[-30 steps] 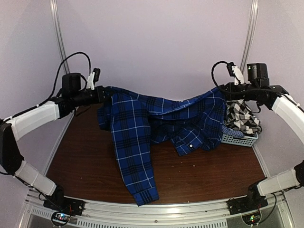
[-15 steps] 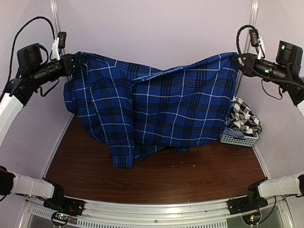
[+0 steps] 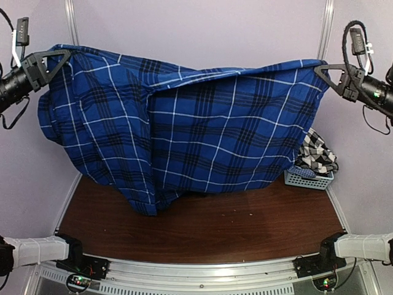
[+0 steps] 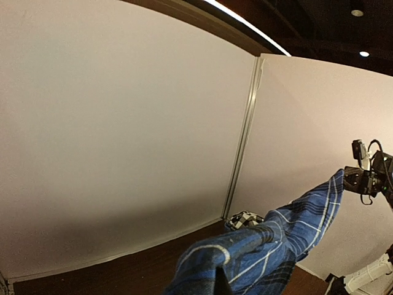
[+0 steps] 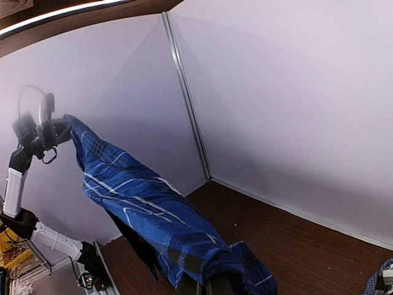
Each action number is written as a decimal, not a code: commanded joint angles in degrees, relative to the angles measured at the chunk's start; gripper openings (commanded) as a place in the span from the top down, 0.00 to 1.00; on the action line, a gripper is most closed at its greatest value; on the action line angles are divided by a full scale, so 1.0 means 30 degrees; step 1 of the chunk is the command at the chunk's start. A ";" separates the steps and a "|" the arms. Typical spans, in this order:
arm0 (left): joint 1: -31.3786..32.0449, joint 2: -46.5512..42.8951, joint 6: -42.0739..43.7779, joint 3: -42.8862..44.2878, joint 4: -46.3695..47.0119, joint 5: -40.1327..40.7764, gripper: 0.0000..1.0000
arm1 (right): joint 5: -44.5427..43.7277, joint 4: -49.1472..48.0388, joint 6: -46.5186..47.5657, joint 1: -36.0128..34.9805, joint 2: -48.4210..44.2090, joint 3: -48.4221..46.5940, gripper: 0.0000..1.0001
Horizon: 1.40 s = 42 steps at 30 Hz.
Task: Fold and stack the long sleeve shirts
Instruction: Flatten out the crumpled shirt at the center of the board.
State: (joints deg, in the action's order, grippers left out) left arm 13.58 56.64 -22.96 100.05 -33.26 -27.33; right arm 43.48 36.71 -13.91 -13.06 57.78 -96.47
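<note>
Above brown table [image 3: 245, 227], blue plaid shirt [image 3: 196, 135] aloft between left gripper [image 3: 63, 53] and right gripper [image 3: 317, 67] (each pinching it)

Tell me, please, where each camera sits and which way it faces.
Top external: above, behind the bases, facing the table; both arms show, left gripper and right gripper stretching the blue plaid shirt.
Left wrist: looks along the shirt to the right arm; own fingertips barely show.
Right wrist: mirrored, facing the left arm.
All share the shirt.
</note>
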 commanded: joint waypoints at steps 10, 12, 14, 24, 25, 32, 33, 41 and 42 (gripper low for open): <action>-0.0104 -0.1259 -0.2438 0.5370 -0.1216 -0.1901 1.00 | 0.1517 -0.0218 -0.3024 -0.0059 -0.2766 -0.2216 1.00; -0.0104 -0.0974 -0.2308 0.5387 -0.1278 -0.1581 1.00 | 0.0816 0.0019 -0.2893 -0.0066 -0.2788 -0.2265 1.00; -0.0104 -0.0377 -0.1890 0.5022 -0.1430 -0.1003 1.00 | -0.0237 0.0673 -0.2529 -0.0042 -0.2586 -0.2269 1.00; -0.0104 0.3595 -0.0344 -0.1407 0.1710 0.3923 1.00 | -1.0084 0.0500 -0.0587 -0.0041 0.0248 0.2540 1.00; -0.0119 0.4323 -0.0282 -0.2148 0.2417 0.4496 1.00 | -1.0648 -0.0196 -0.0509 -0.0027 0.0779 0.3342 1.00; -0.0758 1.0968 0.0123 -0.4817 0.7257 0.6822 1.00 | -1.2759 -0.5215 0.0378 0.0069 0.7293 0.6321 1.00; -0.0882 1.2170 0.0087 -0.4954 0.8032 0.6825 1.00 | -1.3069 -0.5810 0.0626 0.0075 0.8519 0.6345 1.00; -0.1247 2.0730 -0.0825 -0.2790 0.9958 0.5528 1.00 | -1.3987 -0.7813 0.1536 0.0033 1.8116 0.2696 1.00; -0.1247 2.1073 -0.0888 -0.2830 1.0267 0.5601 1.00 | -1.3849 -0.7845 0.1499 0.0019 1.8895 0.2069 1.00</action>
State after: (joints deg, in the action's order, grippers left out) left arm 10.94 116.86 -24.40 88.95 -9.82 -11.53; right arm 5.08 17.78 -10.63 -13.17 107.92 -83.64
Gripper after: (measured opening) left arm 0.013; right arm 0.009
